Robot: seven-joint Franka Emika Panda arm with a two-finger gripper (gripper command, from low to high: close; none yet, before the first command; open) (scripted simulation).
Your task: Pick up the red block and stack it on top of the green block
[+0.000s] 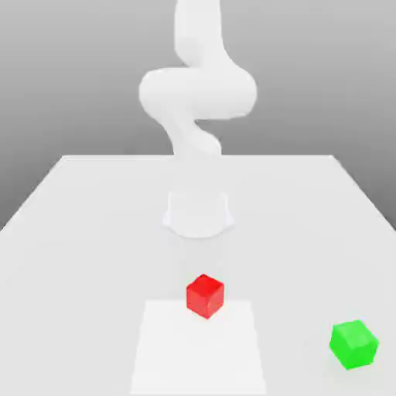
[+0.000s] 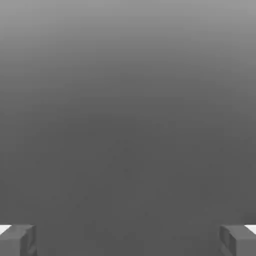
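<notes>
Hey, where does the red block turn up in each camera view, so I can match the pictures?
Exterior view: the red block sits on the table in front of the arm's base, toward the exterior view's left of the green block and apart from it.
Hand view: what I see here is the open fingers with plain grey between them.
Shared landmark: none I can confirm; the arm carries those fingers.

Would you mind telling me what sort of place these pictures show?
Most likely a simulated tabletop test scene, not a real room. A plain white table stands against a featureless grey backdrop, with a white robot arm mounted on it and only a red block and a green block set apart on its surface.
</notes>
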